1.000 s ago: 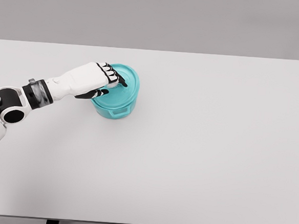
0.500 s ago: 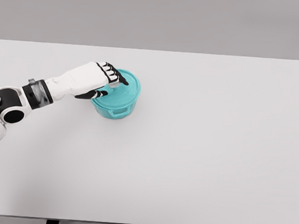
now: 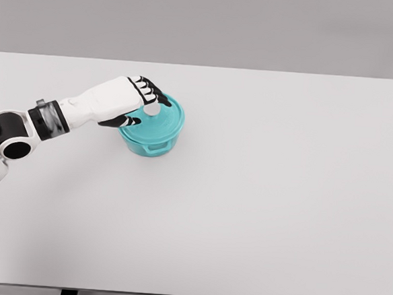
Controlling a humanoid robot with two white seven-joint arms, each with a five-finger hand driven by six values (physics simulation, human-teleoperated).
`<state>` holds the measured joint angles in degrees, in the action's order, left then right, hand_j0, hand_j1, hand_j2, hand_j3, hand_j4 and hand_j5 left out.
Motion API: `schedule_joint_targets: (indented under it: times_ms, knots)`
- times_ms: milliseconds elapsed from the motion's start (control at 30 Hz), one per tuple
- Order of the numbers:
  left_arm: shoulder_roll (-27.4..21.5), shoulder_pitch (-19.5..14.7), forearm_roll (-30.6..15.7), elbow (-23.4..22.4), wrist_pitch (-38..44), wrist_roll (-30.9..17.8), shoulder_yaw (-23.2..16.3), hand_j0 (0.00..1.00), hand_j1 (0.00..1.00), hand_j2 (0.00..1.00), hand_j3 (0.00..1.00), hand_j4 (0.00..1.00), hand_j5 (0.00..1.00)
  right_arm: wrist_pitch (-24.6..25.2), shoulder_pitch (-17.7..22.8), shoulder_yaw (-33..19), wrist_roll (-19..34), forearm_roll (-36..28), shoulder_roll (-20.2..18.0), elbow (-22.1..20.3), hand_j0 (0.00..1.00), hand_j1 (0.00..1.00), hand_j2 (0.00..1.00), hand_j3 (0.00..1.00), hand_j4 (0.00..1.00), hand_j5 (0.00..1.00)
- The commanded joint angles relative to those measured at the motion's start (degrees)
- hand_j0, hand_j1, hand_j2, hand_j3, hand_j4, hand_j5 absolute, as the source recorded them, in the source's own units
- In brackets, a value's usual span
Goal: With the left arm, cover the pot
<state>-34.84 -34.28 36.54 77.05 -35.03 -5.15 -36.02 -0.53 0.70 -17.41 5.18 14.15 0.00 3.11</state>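
A teal pot [image 3: 148,143] with small side handles stands on the left half of the white table [image 3: 267,193]. Its teal lid [image 3: 166,118] lies flat on the rim and closes it. The lid's pale grey knob [image 3: 152,108] shows just below my fingertips. My left hand [image 3: 142,107] hovers over the lid's left side, reaching in from the left. Its fingers [image 3: 153,92] arch loosely above the knob and the thumb [image 3: 127,122] hangs beside the pot's left edge, holding nothing. The right arm does not show.
My left forearm [image 3: 50,118] stretches low over the table from the left edge. The table's far edge [image 3: 202,67] meets a plain grey wall.
The lid has settled level on the pot. My left hand has let go of the knob and risen slightly, its fingers spreading off it.
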Motion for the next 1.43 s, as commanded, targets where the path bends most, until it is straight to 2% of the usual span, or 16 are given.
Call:
schedule_joint_targets:
  times_ms: [0, 500, 633, 700, 767, 833, 900, 1000, 1100, 1133, 1233, 1400]
  knots:
    - [0.0, 0.0, -0.4, 0.2, 0.0, 0.1, 0.1, 0.80, 0.80, 0.80, 0.80, 0.80, 0.80, 0.0, 0.0, 0.0, 0.0, 0.0, 0.0, 0.1, 1.00, 1.00, 1.00, 1.00, 1.00, 1.00]
    - [-1.2, -0.3, -0.9, 2.3, 0.0, 0.0, 0.7, 0.84, 0.84, 0.84, 0.84, 0.84, 0.84, 0.0, 0.0, 0.0, 0.0, 0.0, 0.0, 0.1, 1.00, 1.00, 1.00, 1.00, 1.00, 1.00]
    - [-4.4, 0.2, -0.9, 5.7, 0.0, 0.0, 2.1, 0.85, 0.85, 0.85, 0.85, 0.85, 0.85, 0.0, 0.0, 0.0, 0.0, 0.0, 0.0, 0.0, 1.00, 1.00, 1.00, 1.00, 1.00, 1.00]
    - [-5.0, 0.3, -0.9, 5.8, 0.0, 0.0, 2.4, 0.85, 0.85, 0.85, 0.85, 0.85, 0.85, 0.0, 0.0, 0.0, 0.0, 0.0, 0.0, 0.0, 1.00, 1.00, 1.00, 1.00, 1.00, 1.00]
    - [-7.3, 0.4, -0.9, 8.2, 0.0, 0.0, 3.6, 0.93, 0.93, 0.93, 0.93, 0.93, 0.93, 0.0, 0.0, 0.0, 0.0, 0.0, 0.0, 0.1, 1.00, 1.00, 1.00, 1.00, 1.00, 1.00]
    - [-9.2, 0.6, -0.9, 9.5, 0.0, 0.1, 4.7, 0.93, 0.93, 0.93, 0.93, 0.93, 0.93, 0.0, 0.0, 0.0, 0.0, 0.0, 0.0, 0.0, 1.00, 1.00, 1.00, 1.00, 1.00, 1.00]
    - [-10.8, 1.9, -1.1, 9.5, 0.0, 0.0, 6.9, 0.94, 0.94, 0.94, 0.94, 0.94, 0.94, 0.0, 0.0, 0.0, 0.0, 0.0, 0.0, 0.1, 1.00, 1.00, 1.00, 1.00, 1.00, 1.00]
    - [-13.8, 5.4, -1.5, 9.7, 0.0, 0.0, 11.5, 1.00, 1.00, 1.00, 1.00, 1.00, 1.00, 0.0, 0.0, 0.0, 0.0, 0.0, 0.0, 0.0, 1.00, 1.00, 1.00, 1.00, 1.00, 1.00]
    - [-15.4, 11.6, -1.4, 8.0, 0.0, -0.2, 18.4, 1.00, 1.00, 1.00, 1.00, 1.00, 1.00, 0.0, 0.0, 0.0, 0.0, 0.0, 0.0, 0.1, 1.00, 1.00, 1.00, 1.00, 1.00, 1.00]
    - [-16.5, 12.5, -1.4, 7.4, 0.0, -0.4, 19.3, 1.00, 1.00, 1.00, 1.00, 1.00, 1.00, 0.0, 0.0, 0.0, 0.0, 0.0, 0.0, 0.1, 1.00, 1.00, 1.00, 1.00, 1.00, 1.00]
    - [-16.7, 12.9, -1.6, 6.4, 0.0, -3.0, 19.4, 1.00, 1.00, 1.00, 1.00, 1.00, 1.00, 0.0, 0.0, 0.0, 0.0, 0.0, 0.0, 0.0, 1.00, 1.00, 1.00, 1.00, 1.00, 1.00]
    - [-16.7, 13.2, -1.7, 6.4, 0.0, -3.1, 19.4, 1.00, 1.00, 1.00, 1.00, 1.00, 1.00, 0.0, 0.0, 0.0, 0.0, 0.0, 0.0, 0.1, 1.00, 1.00, 1.00, 1.00, 1.00, 1.00]
